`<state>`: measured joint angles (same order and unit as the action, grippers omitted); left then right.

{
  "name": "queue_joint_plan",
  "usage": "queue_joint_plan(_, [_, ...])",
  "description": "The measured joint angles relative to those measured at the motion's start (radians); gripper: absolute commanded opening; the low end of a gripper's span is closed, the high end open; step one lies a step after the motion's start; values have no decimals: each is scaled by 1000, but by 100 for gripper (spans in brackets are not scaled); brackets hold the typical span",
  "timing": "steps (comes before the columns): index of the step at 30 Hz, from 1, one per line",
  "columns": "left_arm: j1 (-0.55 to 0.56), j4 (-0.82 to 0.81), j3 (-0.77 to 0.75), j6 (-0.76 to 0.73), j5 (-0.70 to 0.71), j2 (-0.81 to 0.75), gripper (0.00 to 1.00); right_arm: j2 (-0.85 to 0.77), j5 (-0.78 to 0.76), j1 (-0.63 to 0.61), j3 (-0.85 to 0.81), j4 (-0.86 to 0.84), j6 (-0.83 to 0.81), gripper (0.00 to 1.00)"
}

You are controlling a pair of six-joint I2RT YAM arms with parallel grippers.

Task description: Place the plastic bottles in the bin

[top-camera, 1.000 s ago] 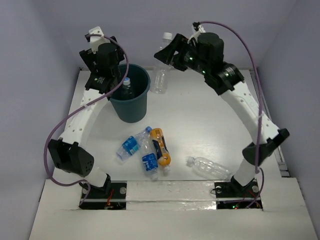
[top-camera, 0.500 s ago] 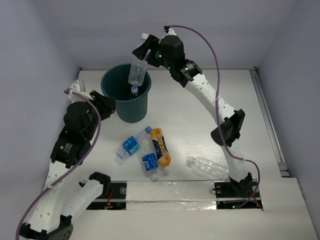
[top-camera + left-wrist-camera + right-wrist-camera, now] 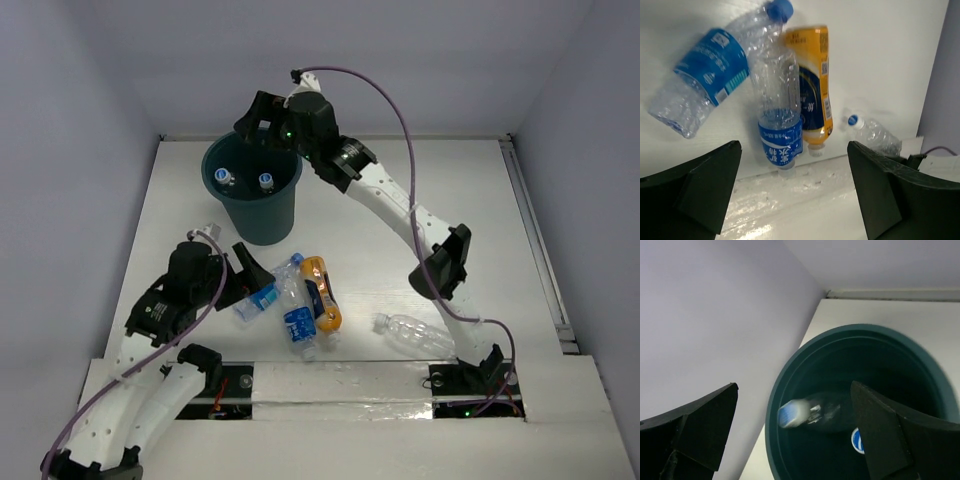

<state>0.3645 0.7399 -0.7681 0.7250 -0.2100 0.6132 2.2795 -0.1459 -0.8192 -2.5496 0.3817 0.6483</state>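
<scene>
The dark teal bin (image 3: 256,215) stands at the back left, with two bottles (image 3: 224,177) inside showing blue-and-white caps. My right gripper (image 3: 260,122) hovers open over its far rim. In the right wrist view a blurred clear bottle (image 3: 812,411) is dropping inside the bin (image 3: 774,405) between my open right gripper (image 3: 795,440). My left gripper (image 3: 250,276) is open and empty, low beside the lying bottles: two blue-labelled ones (image 3: 262,293) (image 3: 297,322), the orange one (image 3: 322,293) and a clear one (image 3: 415,335). The left wrist view shows the blue-labelled bottles (image 3: 710,70) (image 3: 777,120) and the orange bottle (image 3: 812,90) ahead of that gripper (image 3: 795,200).
A taped strip (image 3: 340,380) runs along the table's near edge, close to the lying bottles. The walls close in at the back and both sides. A rail (image 3: 535,240) runs along the table's right edge.
My right arm carried a clear bottle over the bin and let it go; it is now dropping inside. My left arm swung from the bin down to the lying bottles.
</scene>
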Motion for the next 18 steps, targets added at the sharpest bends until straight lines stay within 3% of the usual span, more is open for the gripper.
queue_joint_plan(4, [60, -24, 73, 20, -54, 29, 87, -112, -35, 10, 91, 14, -36, 94])
queue_joint_plan(5, [89, -33, 88, 33, -57, 41, 87, -152, -43, 14, 124, 23, -47, 65])
queue_joint_plan(6, [126, -45, 100, 46, -57, 51, 88, -203, -50, 18, 169, 28, -63, 43])
queue_joint_plan(8, [216, -80, 115, 82, -48, 79, 89, -327, -61, 21, 289, 37, -76, 6])
queue_joint_plan(9, [240, -105, 121, 102, -46, 85, 90, -397, -61, 21, 368, 31, -85, 2])
queue_joint_plan(13, [355, -190, 171, 185, -4, 138, 91, -717, -34, 20, 751, 11, -82, 9])
queue_joint_plan(16, [368, -212, 185, 223, 64, 156, 91, -956, 11, 19, 1051, 6, -65, 33])
queue_joint_plan(17, [368, -220, 185, 230, 84, 162, 91, -1020, 26, 19, 1139, 8, -60, 57])
queue_joint_plan(18, [370, -232, 185, 237, 103, 171, 91, -1075, 37, 19, 1212, 11, -50, 66])
